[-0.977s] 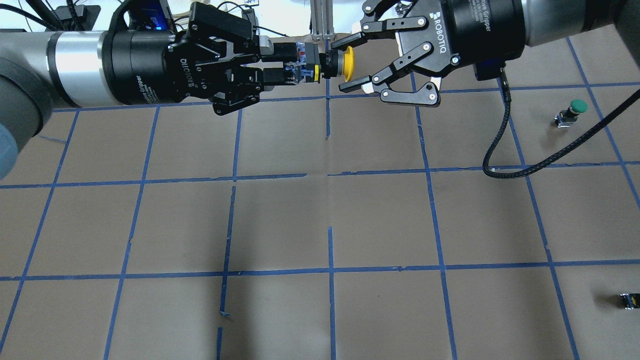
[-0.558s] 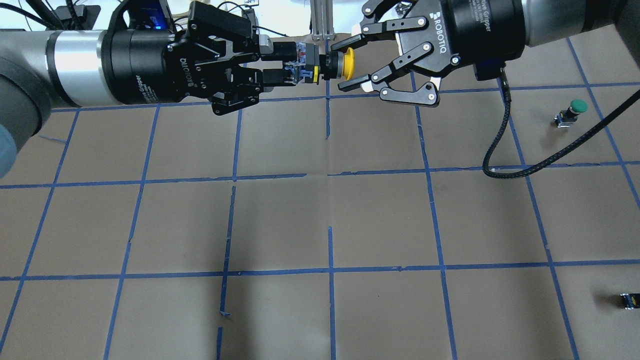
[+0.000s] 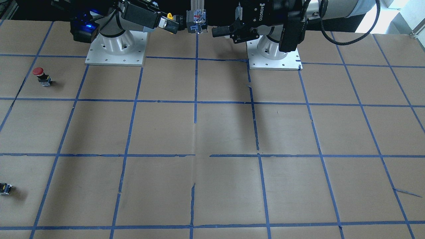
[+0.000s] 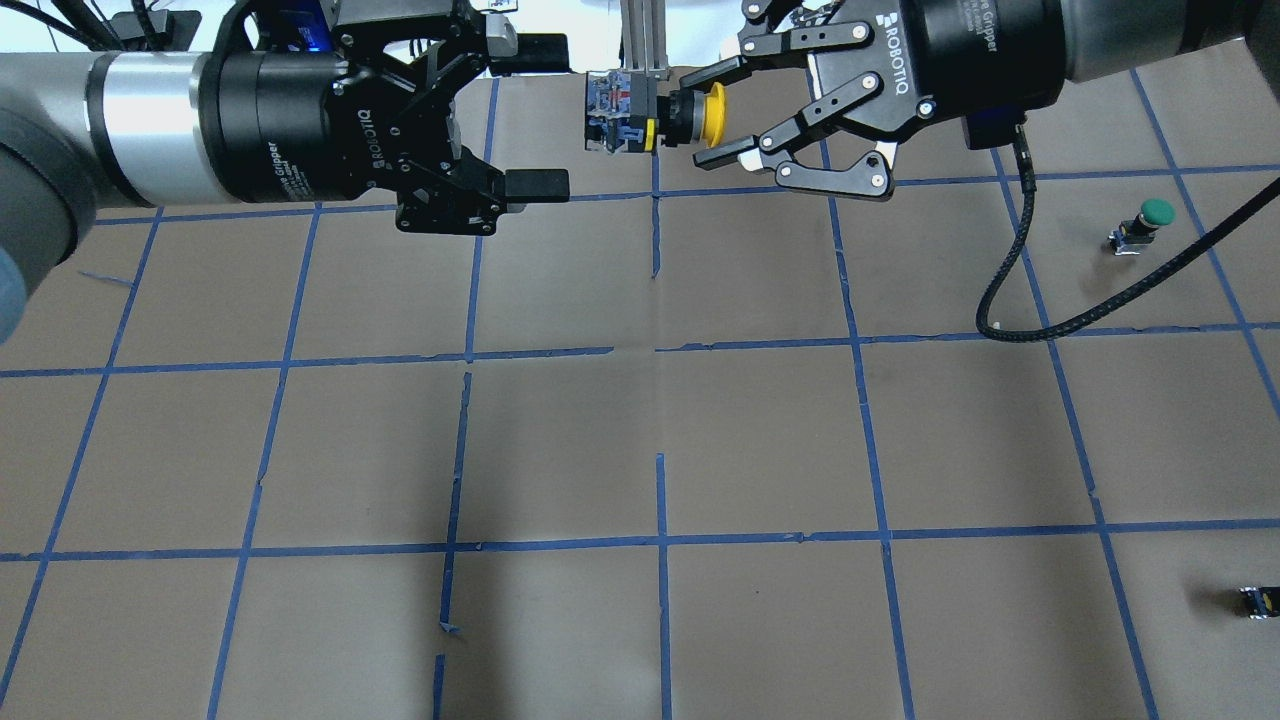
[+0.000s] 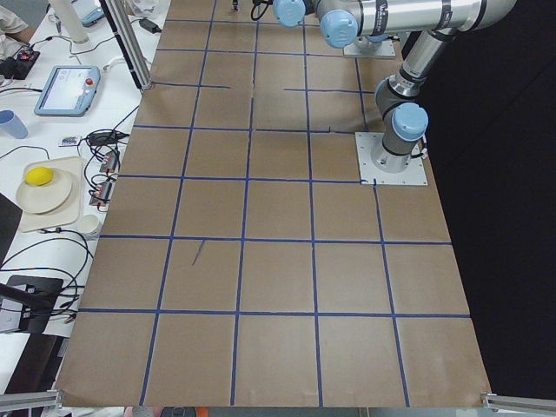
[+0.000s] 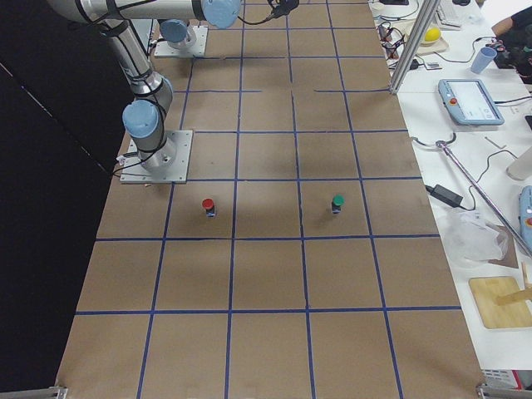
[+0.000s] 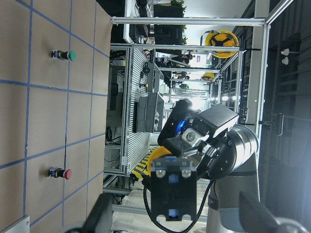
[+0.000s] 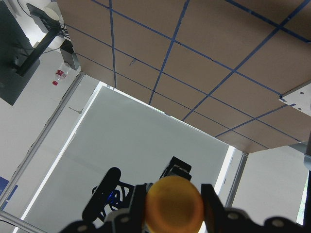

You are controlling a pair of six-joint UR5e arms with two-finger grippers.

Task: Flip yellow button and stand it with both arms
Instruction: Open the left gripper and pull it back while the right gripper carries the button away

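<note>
Table [image 4: 560, 440] papered brown, blue tape grid [image 4: 661, 600]

green button [image 4: 1143, 225], small block [image 4: 1258, 601] far right

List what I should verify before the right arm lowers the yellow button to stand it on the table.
1. Hold: right gripper shut on the yellow button at its cap: ok.
2. Release: left gripper open, apart from the button: ok.
3. Pose: button upright: not ok; it lies level, body toward the left gripper.
4. Grip firm enough for a wrist turn: cannot tell.
5. Path: green button sits well off to the right arm's side: ok.
6. Right wrist's cable free of the green button: cannot tell.
</note>
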